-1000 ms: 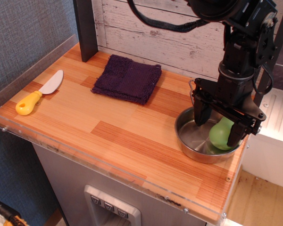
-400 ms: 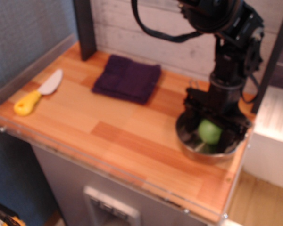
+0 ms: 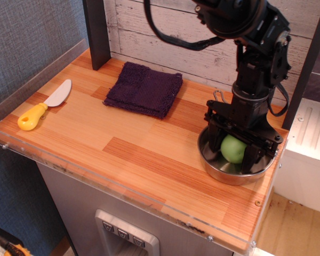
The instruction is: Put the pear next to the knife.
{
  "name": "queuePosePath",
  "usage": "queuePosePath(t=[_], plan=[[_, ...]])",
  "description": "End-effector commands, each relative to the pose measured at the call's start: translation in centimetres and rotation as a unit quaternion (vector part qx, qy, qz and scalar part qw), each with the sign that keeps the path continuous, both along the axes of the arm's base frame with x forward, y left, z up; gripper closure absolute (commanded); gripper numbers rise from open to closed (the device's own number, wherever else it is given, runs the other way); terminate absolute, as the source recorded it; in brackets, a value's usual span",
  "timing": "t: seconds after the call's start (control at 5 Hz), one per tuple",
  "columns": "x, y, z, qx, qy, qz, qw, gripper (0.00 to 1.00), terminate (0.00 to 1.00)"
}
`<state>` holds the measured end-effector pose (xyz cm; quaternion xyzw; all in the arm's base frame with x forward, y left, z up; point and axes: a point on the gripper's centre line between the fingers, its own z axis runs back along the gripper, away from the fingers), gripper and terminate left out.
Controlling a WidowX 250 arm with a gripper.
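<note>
Gripper (image 3: pixel 232 152) down in the bowl (image 3: pixel 224 173), fingers either side of the pear (image 3: pixel 233 149), apparently pinching it; contact looks firm but hard to confirm from this angle. Pear sits between the fingers, in the bowl, at the table's (image 3: pixel 138 144) right end. Purple cloth (image 3: pixel 144 88) mid-back. Knife (image 3: pixel 44 105) far left, well apart from pear.

A wooden counter (image 3: pixel 122 144) is standing before a whitewashed plank wall (image 3: pixel 165 32) at 12 o'clock. Grey textured wall (image 3: pixel 26 37) is showing at 9 o'clock, wooden floor (image 3: pixel 293 224) at 5 o'clock.
</note>
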<state>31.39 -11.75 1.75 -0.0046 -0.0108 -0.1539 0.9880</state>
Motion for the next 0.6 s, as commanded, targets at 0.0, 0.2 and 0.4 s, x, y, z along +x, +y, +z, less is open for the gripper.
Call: queuePosePath(t=[0.0,0.2,0.4], plan=[[-1.4,2.3,10.1,-0.022,-0.093,0.002,0.9954,1.0,0.0],[-3.9,6.6,10.5,0.02,-0.057,0.083,0.9947,1.0,0.0],[-6.7,11.1,9.2,0.053,-0.013,0.153,0.9867,1.0,0.0]])
